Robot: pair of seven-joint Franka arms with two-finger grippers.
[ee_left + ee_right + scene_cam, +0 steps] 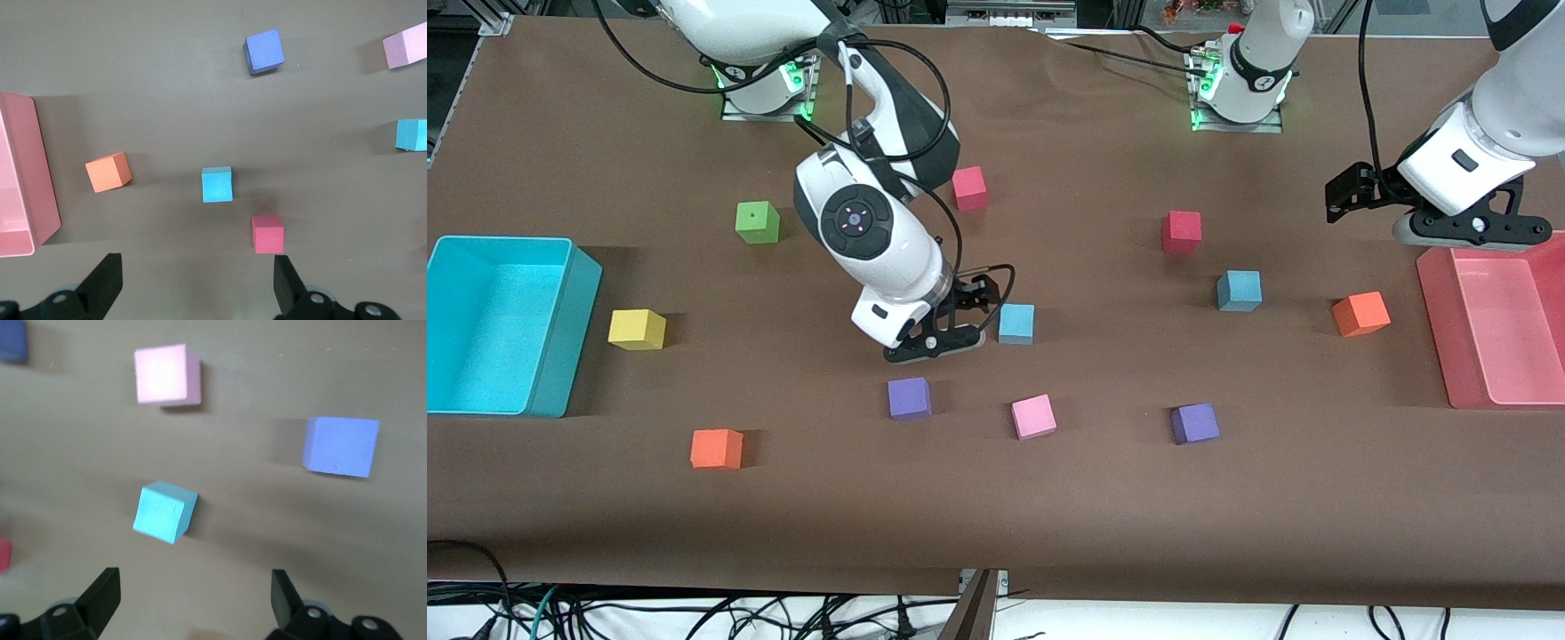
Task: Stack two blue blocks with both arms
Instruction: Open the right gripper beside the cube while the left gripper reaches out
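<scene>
**Both pincers spread wide, neither blue block picked up**

Front view first. The table (1049,498) is covered in a matte brown sheet with soft-looking foam cubes scattered over it, all the same size with crisp edges. The right gripper (947,342) hangs well above the middle of the table, fingers released and holding nothing. One blue block (1016,324) sits on the table just beside it, toward the left arm's end, apart from the fingers. The second blue block (1240,291) lies well apart from that pincer, farther toward the left arm's end, near a red cube (1181,231) and an orange cube (1360,314). The left gripper (1463,229) waits up over the rim of the glossy pink bin (1436,338), also open and empty. A purple cube (910,397) sits close to the right pincer and nearer the camera. Only this view shows the hard-plastic turquoise bin (560,356) at the right arm's end.

Left wrist view: the black finger tips (103,280) stand wide apart, with the second blue block, the red cube and the orange cube all out ahead of them. The first blue block pokes in at the frame edge. You get the pink bin's rounded corner here, which the front view doesn't show as clearly.

Right wrist view: fingers parted, and the first blue block sits ahead of the gap, turned at an angle to the pincer, which the front view doesn't show. The pink cube (167,375) and the purple cube lie farther out.
</scene>
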